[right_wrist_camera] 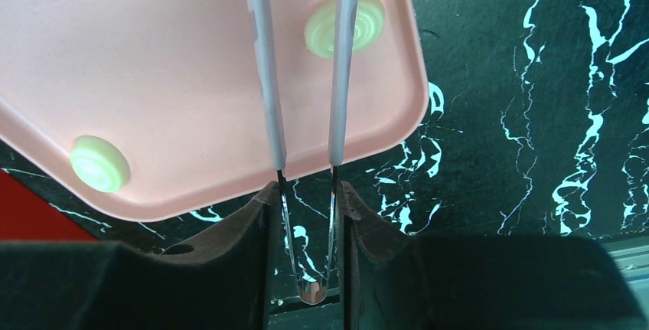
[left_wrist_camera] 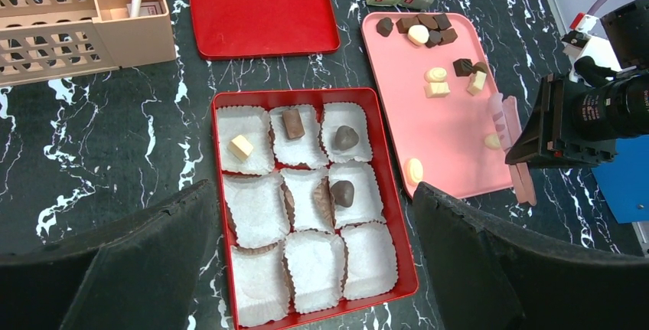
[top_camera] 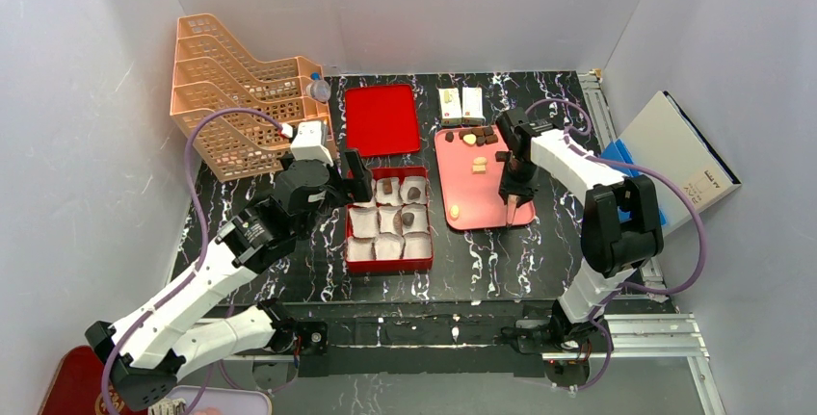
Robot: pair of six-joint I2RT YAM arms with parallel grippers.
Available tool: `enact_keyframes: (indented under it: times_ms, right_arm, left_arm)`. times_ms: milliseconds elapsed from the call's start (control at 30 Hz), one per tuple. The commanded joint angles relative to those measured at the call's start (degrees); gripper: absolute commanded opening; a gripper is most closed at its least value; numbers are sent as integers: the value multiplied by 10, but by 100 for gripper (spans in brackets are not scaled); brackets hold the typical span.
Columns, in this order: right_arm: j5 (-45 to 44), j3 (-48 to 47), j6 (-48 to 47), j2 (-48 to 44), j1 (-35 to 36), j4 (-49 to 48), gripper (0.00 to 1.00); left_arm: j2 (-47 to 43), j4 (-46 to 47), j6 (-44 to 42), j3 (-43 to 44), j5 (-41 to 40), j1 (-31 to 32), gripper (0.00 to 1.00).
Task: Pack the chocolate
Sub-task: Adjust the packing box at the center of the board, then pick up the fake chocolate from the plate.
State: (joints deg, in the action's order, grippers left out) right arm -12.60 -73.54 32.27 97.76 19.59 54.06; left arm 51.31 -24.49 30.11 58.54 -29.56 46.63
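Note:
A red box (top_camera: 430, 242) holds white paper cups. Its cups hold a pale block (left_wrist_camera: 241, 147) and three brown chocolate pieces (left_wrist_camera: 346, 138). More chocolate (top_camera: 469, 136), dark and pale, lies at the far end of the pink tray (top_camera: 477, 194). Two round pale pieces (right_wrist_camera: 344, 25) lie near its near edge. My left gripper (left_wrist_camera: 314, 192) hangs open over the box with nothing between its fingers. My right gripper (right_wrist_camera: 308, 192) is shut on metal tongs (right_wrist_camera: 264, 77), which reach over the tray's near right corner. One arm of the tongs crosses a round pale piece, and their tips are out of view.
A red lid (top_camera: 382, 118) lies behind the box, with two white cartons (top_camera: 461, 104) behind the tray. A peach rack (top_camera: 241, 97) and a bottle (top_camera: 318, 88) stand at the back left. A white and blue box (top_camera: 674, 145) sits off the table's right edge.

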Motion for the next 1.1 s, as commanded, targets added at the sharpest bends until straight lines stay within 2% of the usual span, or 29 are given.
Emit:
enact_keyframes:
  times_ms: [0,367,833,1067]
  right_arm:
    - [16,-31,2,-19,1,10,37]
    - [46,-29,-7,-10,16,0,37]
    - [23,-100,1,78,14,-1,38]
    - [12,-111,12,83,5,1,38]
  left_arm:
    - [-10,-7,6,-4,-7,0,99]
    - [8,9,9,-6,-3,0,98]
    - [25,10,-18,-1,-15,0,99]
    - [36,13,-31,-1,-6,-3,98]
